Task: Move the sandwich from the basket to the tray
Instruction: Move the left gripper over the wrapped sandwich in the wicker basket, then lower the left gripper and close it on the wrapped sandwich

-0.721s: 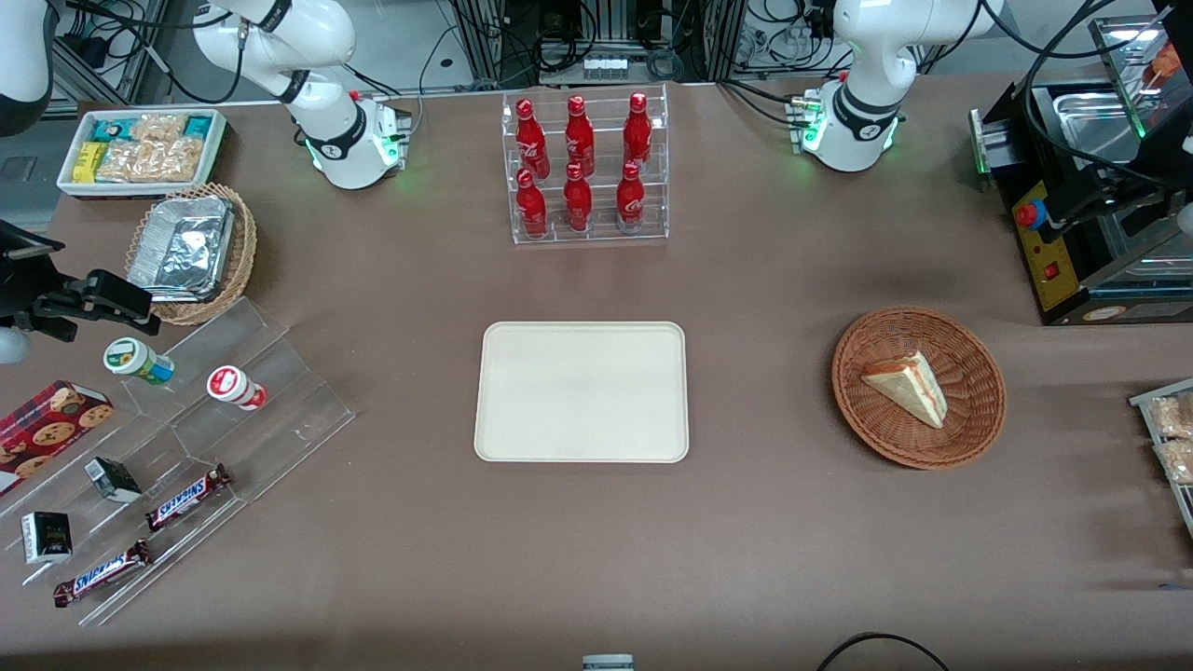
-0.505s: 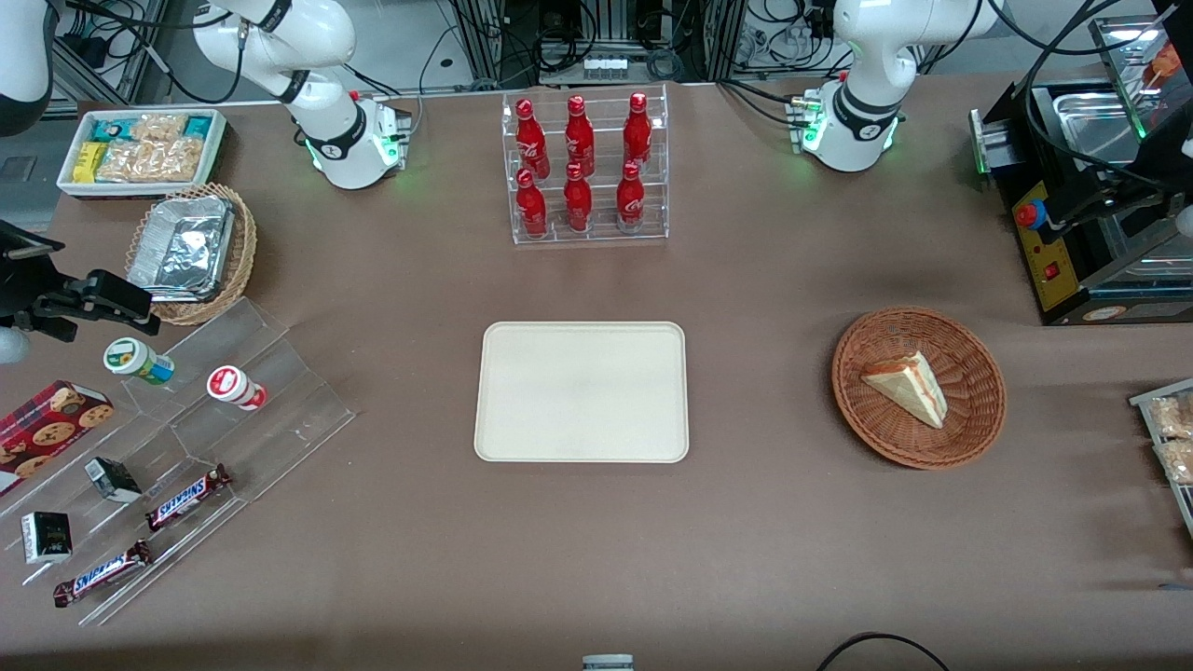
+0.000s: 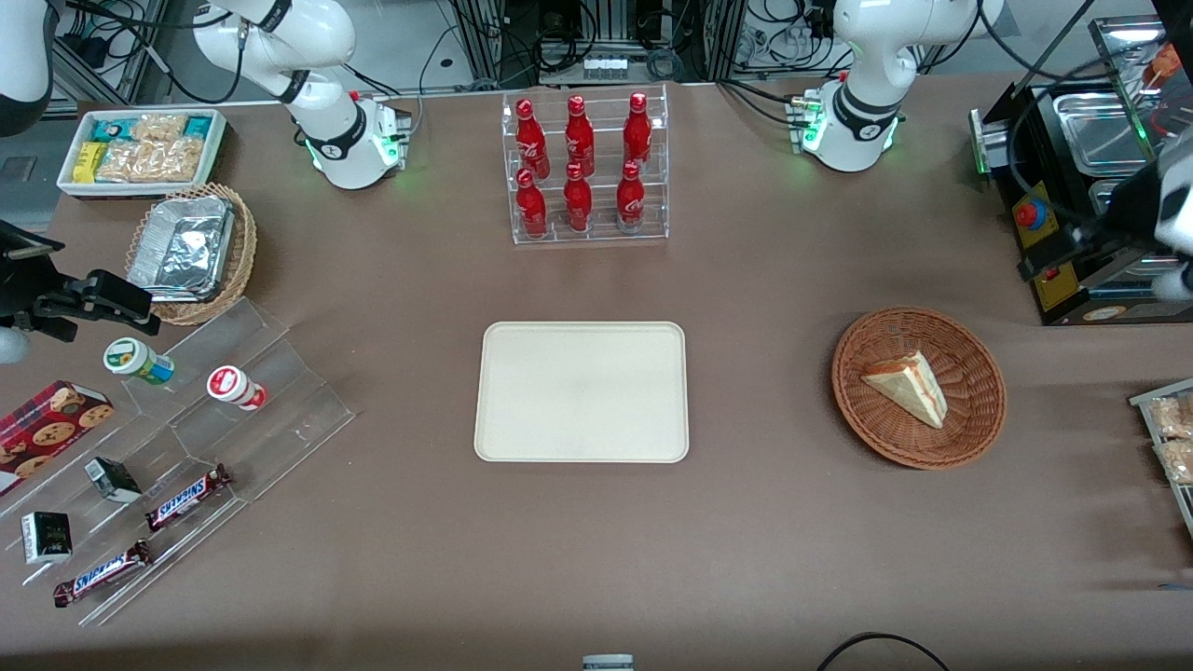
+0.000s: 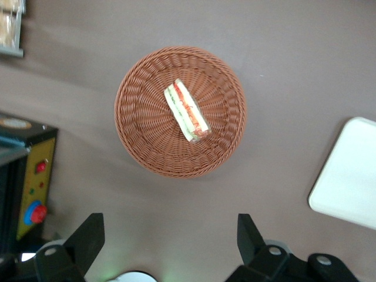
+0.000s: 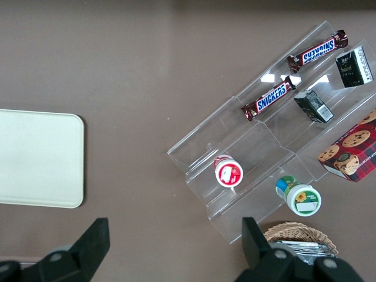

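Sandwich (image 4: 187, 111) lies inside the round wicker basket (image 4: 141, 147), filling edge showing; tray (image 3: 582, 391) sits bare on the table (image 3: 746, 522), well apart from the basket, toward the parked arm's end; pincer (image 4: 170, 238) hangs high above the table, near the basket, fingers (image 4: 88, 235) spread wide, gripping nothing.

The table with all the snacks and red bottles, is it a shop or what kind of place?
Probably a robot lab set up like a snack shop: red bottles in a rack, a sandwich in a basket, robot arms, the open gripper high above the basket.
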`<state>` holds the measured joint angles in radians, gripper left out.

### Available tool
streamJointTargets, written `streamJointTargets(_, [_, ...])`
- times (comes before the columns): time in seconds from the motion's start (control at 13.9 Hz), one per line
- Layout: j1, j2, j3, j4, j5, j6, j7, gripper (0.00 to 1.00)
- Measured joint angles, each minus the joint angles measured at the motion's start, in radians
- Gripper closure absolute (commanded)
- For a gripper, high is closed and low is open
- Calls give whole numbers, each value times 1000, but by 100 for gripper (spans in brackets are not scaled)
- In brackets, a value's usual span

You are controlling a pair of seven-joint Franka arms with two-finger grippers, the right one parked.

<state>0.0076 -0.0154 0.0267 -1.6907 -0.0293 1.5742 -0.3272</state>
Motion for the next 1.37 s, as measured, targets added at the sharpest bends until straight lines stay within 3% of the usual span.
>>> streamJointTargets(0.36, [0,65,0,-104,1,181,-255,0])
streamJointTargets(0.72, [0,78,-1,-357,2,545,-496,0])
streamJointTargets(1.01, [-11,111,-6,-502,2,762,-526,0])
streamJointTargets(1.37, [-49,191,-8,-513,2,843,-543,0])
